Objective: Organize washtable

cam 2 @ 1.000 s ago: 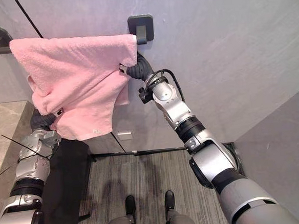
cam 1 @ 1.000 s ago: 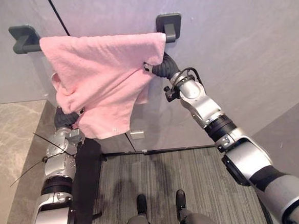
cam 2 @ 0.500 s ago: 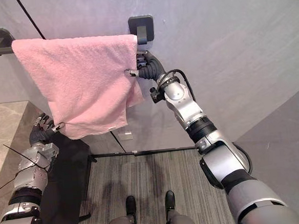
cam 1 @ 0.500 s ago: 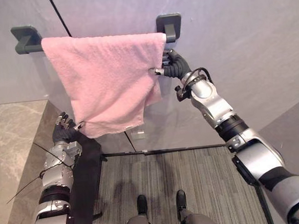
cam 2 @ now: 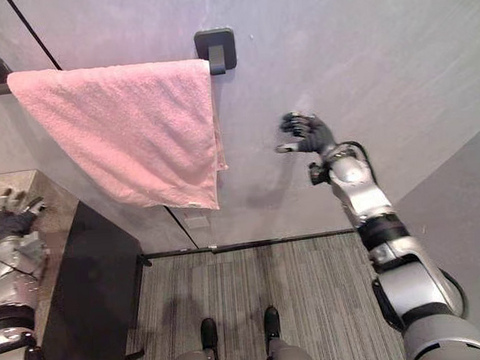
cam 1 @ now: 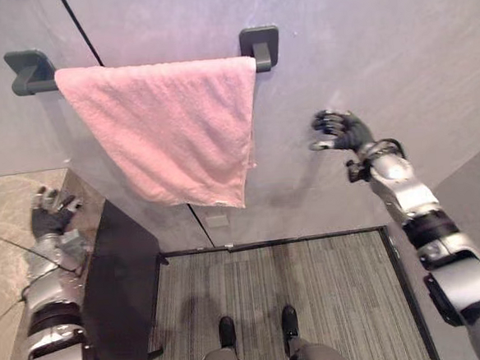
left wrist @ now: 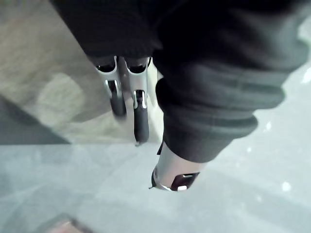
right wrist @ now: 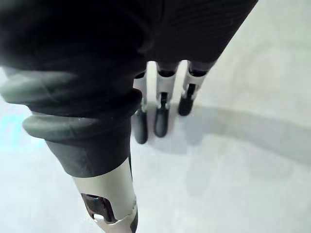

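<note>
A pink towel (cam 1: pixel 170 127) hangs flat over a dark wall rail (cam 1: pixel 25 70), between the rail's two grey brackets (cam 1: pixel 259 43). My right hand (cam 1: pixel 339 130) is open in the air to the right of the towel, well apart from it, fingers (right wrist: pixel 160 114) straight toward the grey wall. Low at the left, my left hand (cam 1: pixel 49 216) is open over the stone counter, fingers (left wrist: pixel 138 116) stretched out and holding nothing. Neither hand touches the towel.
A beige stone washtable top (cam 1: pixel 10 196) lies at the left, with a black side panel (cam 1: pixel 120 295) below it. A grey wall (cam 1: pixel 379 55) with a dark seam stands ahead. Striped grey floor (cam 1: pixel 314 290) lies below.
Both hands have let go of the towel and drawn away, the right one to the right, the left one down and left. The towel now hangs smooth. The camera shifted slightly.
</note>
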Available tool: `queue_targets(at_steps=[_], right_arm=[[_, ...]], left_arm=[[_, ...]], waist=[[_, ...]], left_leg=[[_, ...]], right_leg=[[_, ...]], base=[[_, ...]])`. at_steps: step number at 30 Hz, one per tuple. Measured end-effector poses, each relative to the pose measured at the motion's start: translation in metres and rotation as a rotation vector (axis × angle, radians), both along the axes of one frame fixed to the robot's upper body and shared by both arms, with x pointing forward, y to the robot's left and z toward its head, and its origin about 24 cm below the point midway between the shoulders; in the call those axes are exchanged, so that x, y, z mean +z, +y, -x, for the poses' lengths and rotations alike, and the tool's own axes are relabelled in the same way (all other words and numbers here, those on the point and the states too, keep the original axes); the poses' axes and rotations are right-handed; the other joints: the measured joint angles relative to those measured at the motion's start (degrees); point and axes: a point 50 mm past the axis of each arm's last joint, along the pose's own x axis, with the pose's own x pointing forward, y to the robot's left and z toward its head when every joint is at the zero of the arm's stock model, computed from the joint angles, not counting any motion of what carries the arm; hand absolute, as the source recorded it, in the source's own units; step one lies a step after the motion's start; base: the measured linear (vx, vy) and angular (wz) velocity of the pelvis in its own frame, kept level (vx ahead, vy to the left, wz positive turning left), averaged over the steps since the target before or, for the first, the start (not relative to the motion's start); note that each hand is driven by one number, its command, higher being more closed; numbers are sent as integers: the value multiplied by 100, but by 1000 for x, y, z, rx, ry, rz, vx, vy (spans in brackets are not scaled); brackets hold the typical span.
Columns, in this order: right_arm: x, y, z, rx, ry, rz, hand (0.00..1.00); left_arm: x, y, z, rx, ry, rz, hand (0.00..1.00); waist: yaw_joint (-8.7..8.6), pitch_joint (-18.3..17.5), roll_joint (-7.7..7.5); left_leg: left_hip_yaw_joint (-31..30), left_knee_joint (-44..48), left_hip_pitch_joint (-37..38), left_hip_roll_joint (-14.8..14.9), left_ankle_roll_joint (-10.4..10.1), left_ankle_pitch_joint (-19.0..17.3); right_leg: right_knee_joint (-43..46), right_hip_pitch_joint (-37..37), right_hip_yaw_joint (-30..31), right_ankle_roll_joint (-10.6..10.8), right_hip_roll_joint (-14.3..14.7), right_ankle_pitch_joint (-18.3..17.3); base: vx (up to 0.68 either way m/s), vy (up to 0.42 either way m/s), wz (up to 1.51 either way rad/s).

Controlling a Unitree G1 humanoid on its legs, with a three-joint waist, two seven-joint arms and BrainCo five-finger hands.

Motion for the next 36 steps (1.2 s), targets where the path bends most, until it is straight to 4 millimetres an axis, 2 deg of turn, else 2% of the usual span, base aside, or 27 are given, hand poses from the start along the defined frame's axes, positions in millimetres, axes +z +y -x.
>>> queue_targets(at_steps=[2,3,5,6,7,9,11,13,14,15,17,19,21,26,33,36], right_arm=[[6,-27,7,-86,-26,-21,0],[9,-33,8,-104,-35,-28,0],[22,-57,17,-196,-95,-41,0],[25,-61,21,-215,-115,-48,0],[31,-68,28,-241,-156,-54,0],[46,-69,38,-255,-240,-56,0],[66,-63,46,-243,-347,-50,0],[91,-46,55,-182,-490,-39,0],[97,-41,58,-159,-524,-38,0],[110,-28,66,-92,-607,-45,0],[117,-12,72,6,-656,-49,0],[116,7,75,112,-662,-42,0],[107,29,74,233,-619,-27,0],[68,79,70,542,-410,-46,0],[47,108,70,740,-276,-89,0],[25,113,67,768,-177,-73,0]], left_arm=[[9,11,5,43,-22,-13,0],[14,16,8,58,-30,-23,0],[43,32,15,97,-95,-86,0],[51,34,16,104,-118,-105,0],[68,38,20,126,-166,-140,0],[91,41,26,160,-252,-187,0],[112,34,30,161,-343,-249,0],[136,15,28,103,-451,-333,0],[140,9,28,78,-471,-353,0],[143,-8,22,-14,-484,-387,0],[139,-30,15,-153,-458,-429,0],[137,-52,10,-286,-451,-465,0],[134,-69,7,-395,-456,-462,0],[114,-115,-2,-682,-453,-361,0],[83,-134,0,-835,-379,-250,0],[69,-140,-3,-860,-334,-207,0]], waist=[[-62,-108,-12],[-93,-125,-12],[-124,-140,-10],[-126,-157,-7],[-131,-258,-10],[-130,-423,3],[-142,-532,29],[-201,-611,43],[-206,-621,49],[-218,-652,84],[-259,-690,134],[-257,-733,144],[-264,-760,153],[-244,-801,192],[-143,-819,228],[-75,-816,231]], left_leg=[[-12,0,4,-1,1,-7],[-19,0,4,0,1,-15],[-92,-1,32,1,19,-51],[-118,-1,39,1,20,-52],[-155,-2,24,1,21,-53],[-183,-9,18,10,39,-67],[-263,-18,25,8,41,-69],[-354,-28,26,-14,42,-67],[-365,-28,26,-24,43,-66],[-398,-30,29,-64,43,-66],[-439,-31,64,-88,44,-66],[-438,-32,69,-88,44,-66],[-440,-33,67,-88,45,-66],[-457,-33,54,-65,47,-63],[-456,-33,67,-66,75,-42],[-495,-32,43,-60,76,-41]], right_leg=[[-2,15,-19,-9,4,-7],[-2,23,-34,-11,5,-9],[-5,85,-86,-16,2,-15],[-5,104,-113,-22,0,-27],[-6,113,-164,-39,-5,-62],[-7,132,-190,-36,-11,-86],[-7,175,-253,-34,-28,-108],[-7,221,-355,-39,-49,-132],[-7,228,-371,-37,-56,-133],[-7,262,-429,-27,-80,-140],[-7,331,-495,0,-112,-160],[-7,341,-503,1,-121,-160],[-7,343,-505,2,-121,-160],[-7,363,-622,0,-102,-162],[-7,394,-650,16,-109,-182],[-7,393,-666,27,-123,-194]], base=[[-19,38,3],[-24,37,8],[-37,44,13],[-34,36,19],[-21,30,19],[-10,36,18],[-12,35,22],[-35,37,23],[-47,56,20],[-46,60,23],[-36,48,19],[-11,14,3],[0,0,0],[-13,6,6],[-4,8,3],[-3,14,5]])
